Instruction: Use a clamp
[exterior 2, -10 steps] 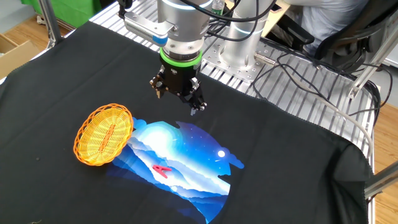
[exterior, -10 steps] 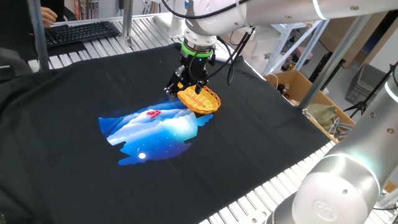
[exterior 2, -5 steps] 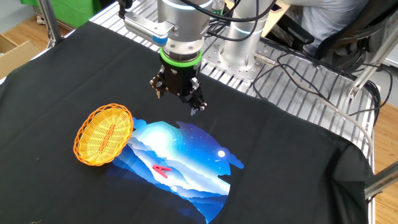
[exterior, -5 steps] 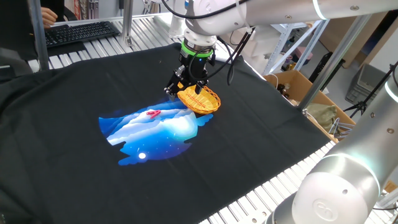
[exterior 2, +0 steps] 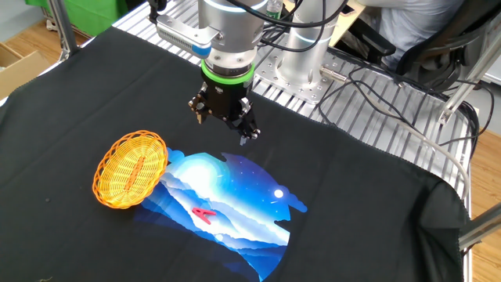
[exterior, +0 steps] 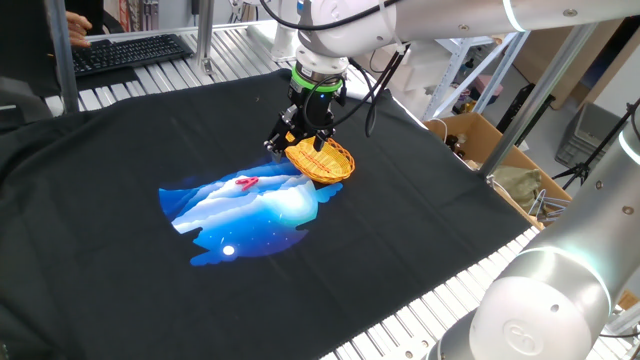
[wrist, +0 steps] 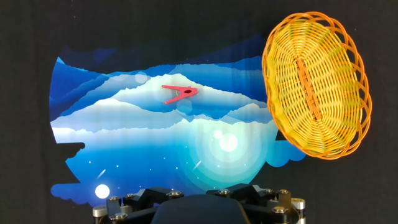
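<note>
The clamp (exterior: 245, 182) (exterior 2: 204, 214) (wrist: 180, 94) is a tiny red clip lying flat on a blue landscape-printed mat (exterior: 250, 215) (exterior 2: 235, 196) (wrist: 143, 143). My gripper (exterior: 296, 141) (exterior 2: 225, 124) hangs open and empty above the black cloth, at the mat's edge near the woven yellow basket (exterior: 322, 160) (exterior 2: 131, 168) (wrist: 316, 87). It is well apart from the clamp. In the hand view the hand's black base shows at the bottom; the open fingers are spread to both sides. The basket rests partly on the mat's corner and is empty.
A black cloth (exterior 2: 376, 204) covers the table. A keyboard (exterior: 130, 52) and a person's hand lie at one far corner. A cardboard box (exterior: 480, 140) stands beside the table. Cables (exterior 2: 391, 86) run over the metal rollers behind the arm's base.
</note>
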